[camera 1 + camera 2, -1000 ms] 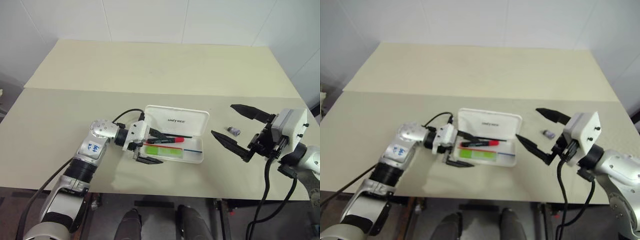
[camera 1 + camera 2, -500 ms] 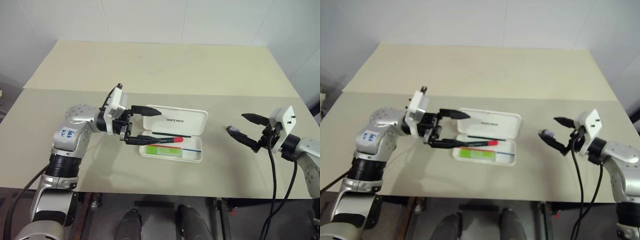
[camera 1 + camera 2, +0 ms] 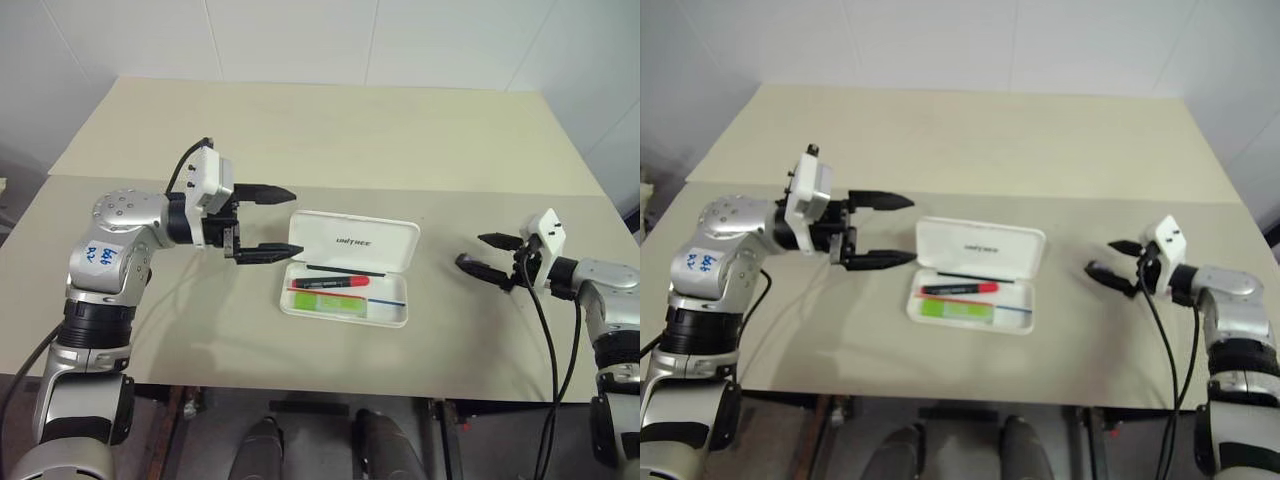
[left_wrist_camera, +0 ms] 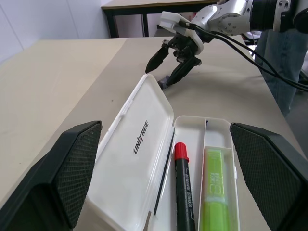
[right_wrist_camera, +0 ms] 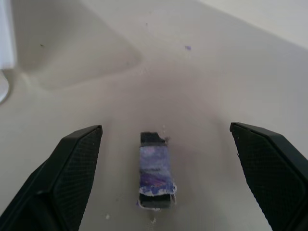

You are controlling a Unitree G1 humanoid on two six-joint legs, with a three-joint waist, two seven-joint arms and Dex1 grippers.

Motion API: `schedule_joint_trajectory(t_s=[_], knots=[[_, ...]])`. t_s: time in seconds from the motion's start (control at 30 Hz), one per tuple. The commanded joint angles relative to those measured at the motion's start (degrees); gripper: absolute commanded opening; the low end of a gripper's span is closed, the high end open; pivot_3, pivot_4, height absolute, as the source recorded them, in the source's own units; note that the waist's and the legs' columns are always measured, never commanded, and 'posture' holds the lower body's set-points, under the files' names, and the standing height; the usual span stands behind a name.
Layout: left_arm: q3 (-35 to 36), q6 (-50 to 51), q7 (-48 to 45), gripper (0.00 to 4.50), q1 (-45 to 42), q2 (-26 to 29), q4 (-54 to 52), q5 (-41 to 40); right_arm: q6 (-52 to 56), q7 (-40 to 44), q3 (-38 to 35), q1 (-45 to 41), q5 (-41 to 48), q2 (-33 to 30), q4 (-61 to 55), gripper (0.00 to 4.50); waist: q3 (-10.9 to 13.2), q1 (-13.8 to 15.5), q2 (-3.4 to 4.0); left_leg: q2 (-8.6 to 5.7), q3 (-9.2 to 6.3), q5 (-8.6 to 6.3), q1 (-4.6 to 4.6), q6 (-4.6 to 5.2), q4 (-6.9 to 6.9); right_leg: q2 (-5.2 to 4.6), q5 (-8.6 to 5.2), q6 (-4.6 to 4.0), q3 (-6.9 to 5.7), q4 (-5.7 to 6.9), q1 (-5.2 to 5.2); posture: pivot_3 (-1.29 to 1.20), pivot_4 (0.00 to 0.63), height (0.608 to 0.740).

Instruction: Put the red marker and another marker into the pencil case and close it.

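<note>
The white pencil case (image 3: 390, 245) lies open on the table, its lid tipped back. In its tray lie the red marker (image 3: 330, 283) and, in front of it, the green highlighter (image 3: 328, 300); the left wrist view shows both, the red marker (image 4: 184, 192) and the highlighter (image 4: 219, 187), in separate compartments. My left gripper (image 3: 291, 221) hovers open and empty to the left of the case, pointing at it. My right gripper (image 3: 472, 250) is open, low over the table to the right of the case.
A small purple object (image 5: 155, 175) with black ends lies on the table between my right gripper's open fingers (image 5: 72, 168), untouched. The beige table (image 3: 300, 130) stretches far behind the case. A person's legs (image 4: 274, 62) stand at its front edge.
My left gripper has lifted out of the case and drawn back to the left, empty. My right gripper has swung down and out to the right, around the small purple object. Both markers stay in the tray.
</note>
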Motion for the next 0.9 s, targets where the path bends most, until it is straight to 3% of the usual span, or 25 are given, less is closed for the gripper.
schedule_joint_trajectory(t_s=[0.03, 0.07, 0.2, 0.5, 0.67, 0.9], knots=[[1.91, 0.04, 0.33, 4.48, -1.20, 1.93, -2.77, -0.65, -3.73, 0.71, 0.71, -1.87, -2.54, 0.03, 6.22, 4.50, 0.00, -0.03, 0.00, 0.00, 0.00, 0.00, 0.01, 0.00, 0.00, 0.00, -0.01, 0.01, 0.00, 0.01, 0.00, 0.00, 0.150, 0.740], [2.02, 0.10, 0.29, 4.48, -1.37, 2.24, -2.78, -0.76, -4.27, 0.96, 0.73, -2.18, -2.94, 0.16, 7.69, 4.50, 0.00, -0.06, 0.00, 0.00, 0.00, 0.00, 0.01, 0.00, 0.00, 0.00, -0.02, 0.01, 0.00, 0.02, 0.00, 0.00, 0.150, 0.740], [1.98, -0.15, 0.00, 4.50, -1.92, 2.83, -2.21, -0.97, -5.98, 1.35, 0.27, -2.95, -3.11, 0.94, 10.04, 3.62, 0.00, -0.05, 0.00, 0.00, 0.00, 0.01, 0.02, -0.03, 0.03, 0.00, -0.02, 0.02, 0.00, 0.06, 0.02, 0.00, 0.150, 0.740], [0.31, -2.64, -0.89, 4.50, -3.40, 2.25, 0.17, 0.52, -7.97, 3.18, -1.81, -0.81, -1.25, 2.00, 5.46, 0.46, 0.00, -0.30, 0.00, 0.00, -0.01, 0.03, 0.05, -0.07, 0.02, 0.01, -0.02, 0.03, 0.00, 0.11, 0.02, 0.00, 0.150, 0.740], [-0.77, -5.88, -2.72, 4.50, -3.25, 2.13, 2.16, 2.00, -6.59, 3.45, -2.08, 0.44, -0.39, 1.39, -1.02, 0.40, 0.01, -0.29, 0.02, 0.00, -0.01, 0.05, 0.06, -0.10, 0.03, 0.01, -0.02, 0.03, 0.00, 0.15, 0.01, 0.00, 0.150, 0.740], [1.18, -8.52, -5.01, 4.50, -0.06, 1.66, 3.03, -0.16, 9.27, 5.00, -3.53, 11.40, 9.48, -1.92, -38.02, 0.40, 0.10, -0.01, 0.18, 0.00, -0.03, 0.07, 0.03, -0.13, 0.03, 0.01, -0.10, 0.07, 0.00, 0.27, -0.03, 0.00, 0.150, 0.740]])
